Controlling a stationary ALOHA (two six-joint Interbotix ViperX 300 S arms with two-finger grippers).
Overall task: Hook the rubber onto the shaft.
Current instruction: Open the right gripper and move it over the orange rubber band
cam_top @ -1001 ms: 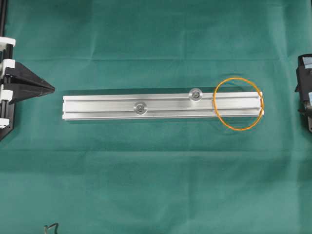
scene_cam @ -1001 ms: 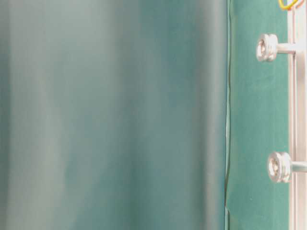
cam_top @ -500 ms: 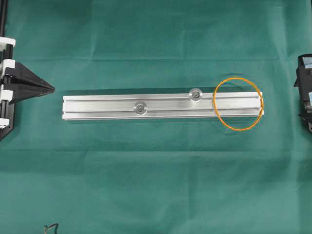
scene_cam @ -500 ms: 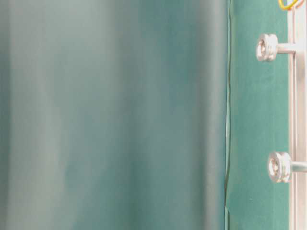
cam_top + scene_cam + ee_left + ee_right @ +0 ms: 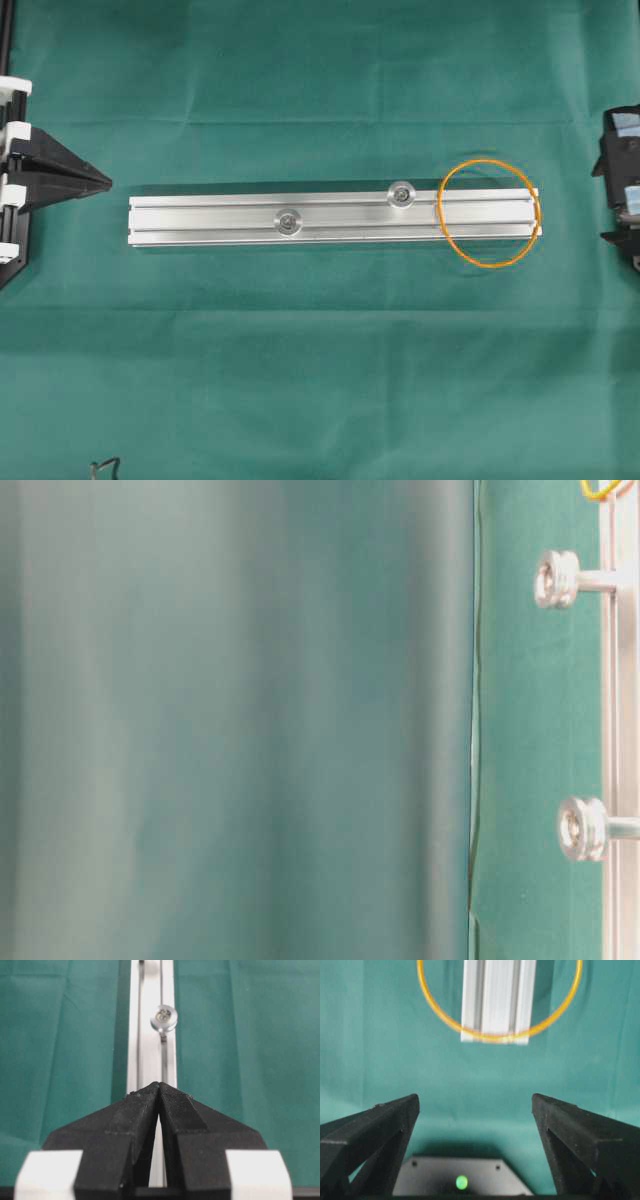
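Note:
The rubber (image 5: 441, 213) is a thin orange loop lying flat around the right end of the silver rail (image 5: 200, 220). It hangs on neither shaft. One shaft (image 5: 401, 194) stands just left of the loop, a second (image 5: 288, 221) near the rail's middle. My left gripper (image 5: 105, 180) is shut and empty, off the rail's left end; its wrist view shows the tips (image 5: 159, 1085) meeting in front of a shaft (image 5: 163, 1017). My right gripper (image 5: 604, 204) sits at the right edge, open and empty (image 5: 475, 1100), facing the rubber (image 5: 495, 1037).
A green cloth (image 5: 320, 360) covers the table. A small dark wire scrap (image 5: 105, 466) lies at the front left edge. The table-level view is mostly a blurred green fold, with the two shafts (image 5: 556, 579) (image 5: 582, 828) and a bit of the rubber (image 5: 597, 492) at its right.
The right gripper's fingers have spread wider apart at the right edge. The rubber, the rail and the left gripper have not moved.

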